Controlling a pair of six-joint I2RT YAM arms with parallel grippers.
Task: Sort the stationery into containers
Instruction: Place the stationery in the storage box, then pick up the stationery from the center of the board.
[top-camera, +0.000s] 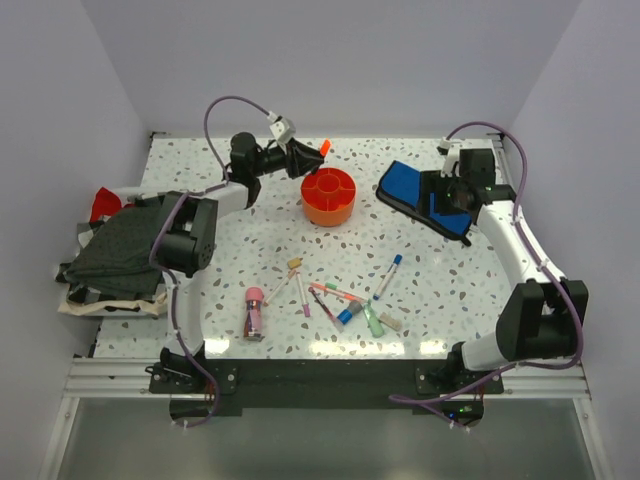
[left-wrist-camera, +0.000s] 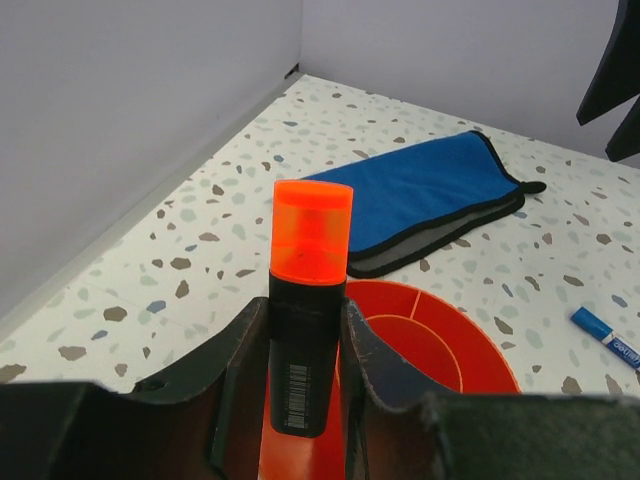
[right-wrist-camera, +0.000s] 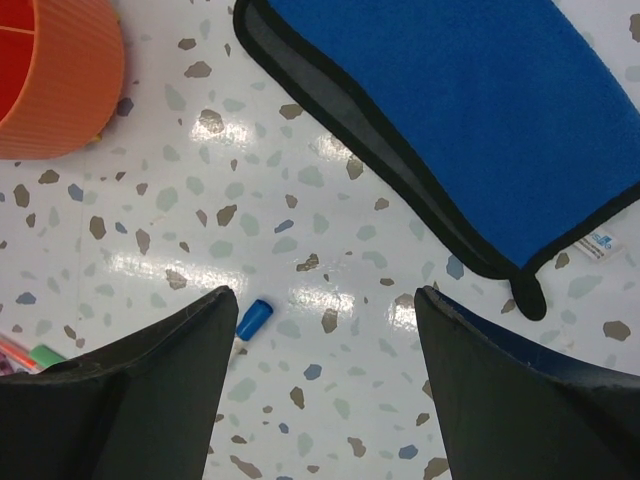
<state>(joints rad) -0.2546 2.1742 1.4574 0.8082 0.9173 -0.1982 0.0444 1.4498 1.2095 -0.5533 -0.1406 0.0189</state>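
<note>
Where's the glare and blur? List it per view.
Top view: glare streaks on the table along its near edge, otherwise even light. Left wrist: no glare, marker sharp, left fingers dark and soft. Right wrist: white glare patches on the table, right fingers dark.

You see a plain orange caddy (top-camera: 329, 196), its outer wall smooth. Just beyond the caddy's far-left rim, the highlighter (left-wrist-camera: 308, 310) has a translucent orange cap and a black body with a white barcode label. Right of the caddy, the cloth (top-camera: 410, 190) is bright blue with a black border and a grey underside. The table (top-camera: 450, 290) under the caddy is white, speckled with grey, brown and pale blue chips. On the caddy's near side you find a white pen (top-camera: 388, 275) with a blue cap, a pale green marker (top-camera: 373, 320) and a pink tube (top-camera: 254, 312). Far left of the caddy lies dark grey fabric (top-camera: 125, 245) beside a red patch.
</note>
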